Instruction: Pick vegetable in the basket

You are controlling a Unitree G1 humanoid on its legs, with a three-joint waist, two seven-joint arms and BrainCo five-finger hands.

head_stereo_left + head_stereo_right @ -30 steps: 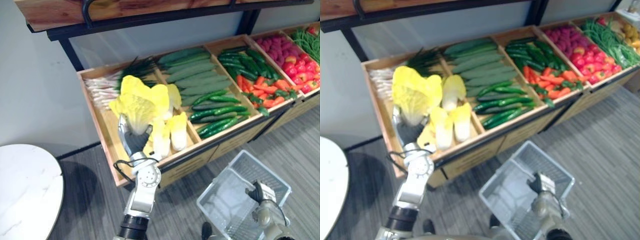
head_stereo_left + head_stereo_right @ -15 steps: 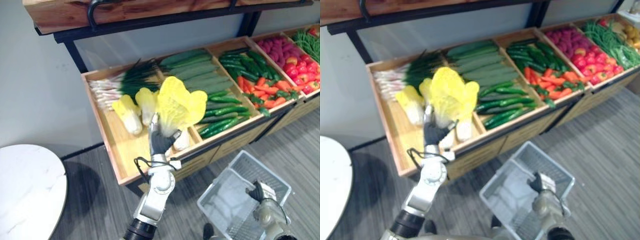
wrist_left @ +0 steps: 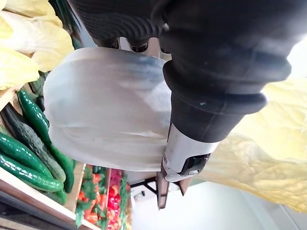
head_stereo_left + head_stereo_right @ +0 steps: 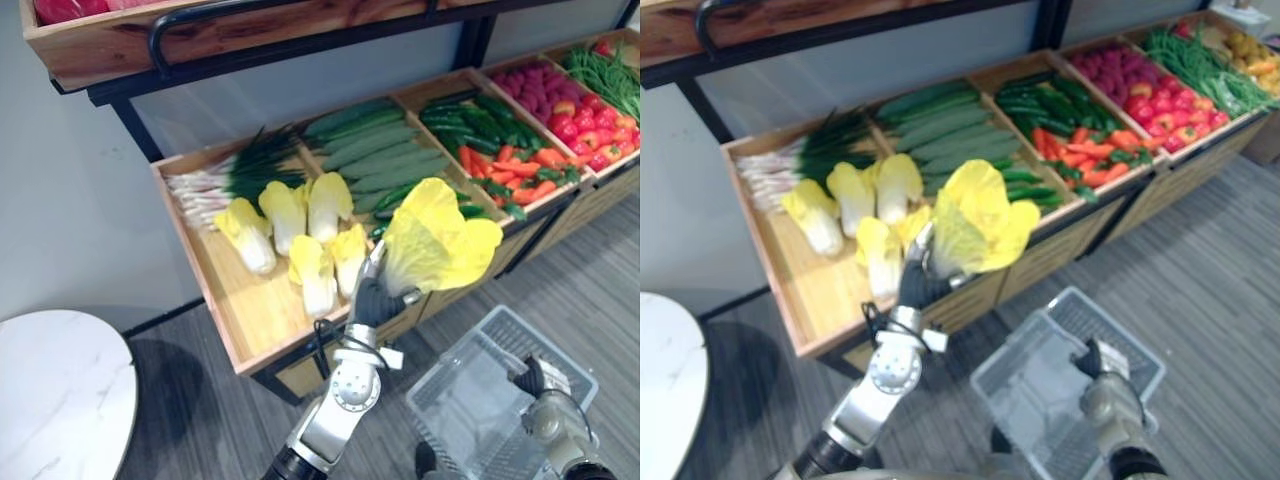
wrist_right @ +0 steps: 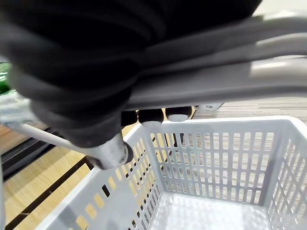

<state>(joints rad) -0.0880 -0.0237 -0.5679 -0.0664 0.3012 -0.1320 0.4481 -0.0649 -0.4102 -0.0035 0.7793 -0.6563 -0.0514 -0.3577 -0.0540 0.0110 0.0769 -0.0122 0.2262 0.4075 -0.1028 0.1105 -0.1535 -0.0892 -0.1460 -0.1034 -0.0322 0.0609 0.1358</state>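
Note:
My left hand [image 4: 372,300] is shut on the pale stem of a yellow napa cabbage [image 4: 440,240] and holds it up in front of the wooden display's front edge, up and to the left of the basket. In the left wrist view the white stem [image 3: 105,110] lies against the hand [image 3: 216,72]. The grey plastic basket [image 4: 452,352] hangs low at the right, with nothing in it. My right hand [image 4: 540,385] is shut on the basket handle [image 5: 216,81].
Several more napa cabbages [image 4: 300,230] lie in the left bin beside scallions [image 4: 220,180]. Cucumbers [image 4: 390,150], green and red peppers [image 4: 510,165] and red fruit [image 4: 575,110] fill the bins to the right. An upper shelf [image 4: 200,40] overhangs. A white round table [image 4: 60,390] stands lower left.
My left hand has lifted the cabbage out of the left bin and carried it right, past the display's front edge toward the basket. The right hand still holds the basket handle.

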